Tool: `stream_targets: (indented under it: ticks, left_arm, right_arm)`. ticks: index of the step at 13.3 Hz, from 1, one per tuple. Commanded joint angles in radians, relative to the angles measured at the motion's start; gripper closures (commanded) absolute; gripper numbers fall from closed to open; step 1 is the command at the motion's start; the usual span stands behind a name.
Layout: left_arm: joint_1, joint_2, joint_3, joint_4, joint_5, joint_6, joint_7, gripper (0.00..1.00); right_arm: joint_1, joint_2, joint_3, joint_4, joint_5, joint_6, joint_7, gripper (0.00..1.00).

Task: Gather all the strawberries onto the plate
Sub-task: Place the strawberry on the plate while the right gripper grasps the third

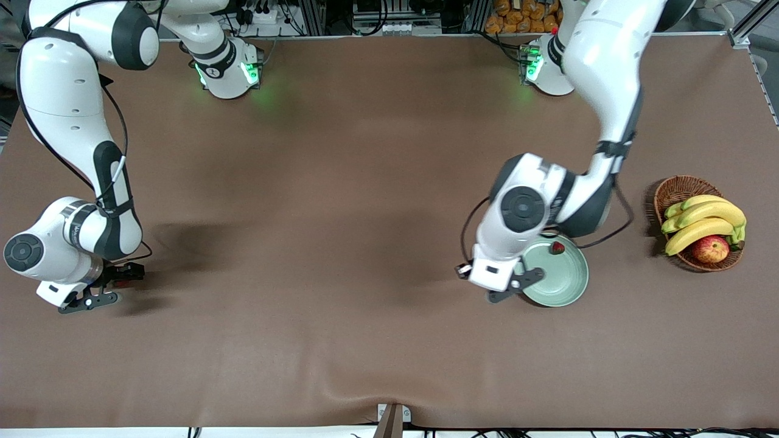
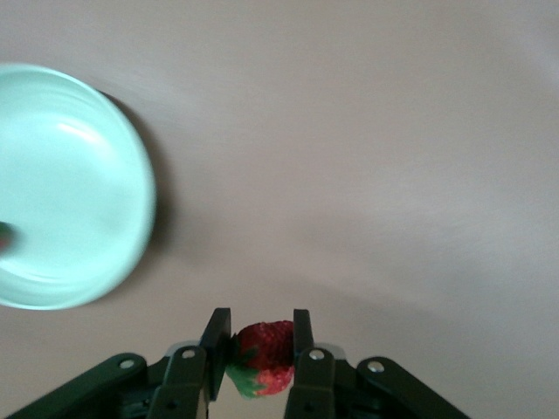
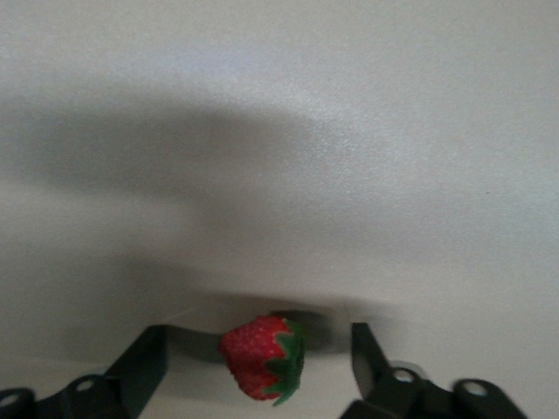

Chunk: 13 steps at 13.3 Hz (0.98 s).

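Three strawberries: one [image 1: 557, 247] on the mint-green plate [image 1: 563, 286]; one [image 2: 263, 357] clamped in the left gripper [image 2: 262, 342] beside the plate; one [image 3: 260, 356] between the right gripper's [image 3: 258, 349] parted fingers at the right arm's end of the table.

Robotics lab; brown-covered table [image 1: 365, 182], aluminium framing, cables along its edge

The table [image 1: 341, 182] wears a matt brown cloth, faintly wrinkled along the edge nearest the front camera. The plate [image 1: 569, 286] is smooth and glossy, like glazed ceramic, while the basket [image 1: 672, 191] is rough woven wicker holding waxy-skinned bananas [image 1: 700, 222] and a shiny apple [image 1: 710, 249]. The arms [image 1: 61, 91] have glossy white plastic shells with black joints, the fingers [image 2: 303, 336] are matt black, and the strawberry [image 3: 258, 353] has a pitted, dull-sheened skin.
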<state>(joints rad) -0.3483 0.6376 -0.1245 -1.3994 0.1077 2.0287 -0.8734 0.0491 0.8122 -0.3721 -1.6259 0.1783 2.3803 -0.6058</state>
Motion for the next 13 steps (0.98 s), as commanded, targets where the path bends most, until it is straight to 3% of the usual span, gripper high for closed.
stream_targets:
  ticks: [1,3,7,10,13]
  left_arm:
    - [0.064,-0.026,-0.009,-0.046,0.009,-0.068,0.123,1.00]
    - [0.109,-0.023,-0.007,-0.076,0.023,-0.073,0.180,1.00]
    - [0.198,0.003,-0.006,-0.134,0.136,-0.044,0.258,1.00]
    - [0.251,0.020,-0.006,-0.208,0.213,0.085,0.269,1.00]
    - [0.282,0.040,-0.006,-0.213,0.244,0.133,0.298,1.00]
  right_arm:
    - [-0.015,-0.008,0.007,-0.012,0.009,-0.044,-0.020,0.88]
    - [-0.017,-0.010,0.007,-0.012,0.009,-0.056,-0.022,0.95]
    - [-0.015,-0.011,0.006,0.001,0.009,-0.052,-0.022,0.95]
    - [-0.005,-0.033,0.004,0.014,0.007,-0.058,-0.022,0.95]
    - [0.014,-0.083,0.004,0.018,0.001,-0.070,-0.023,0.95]
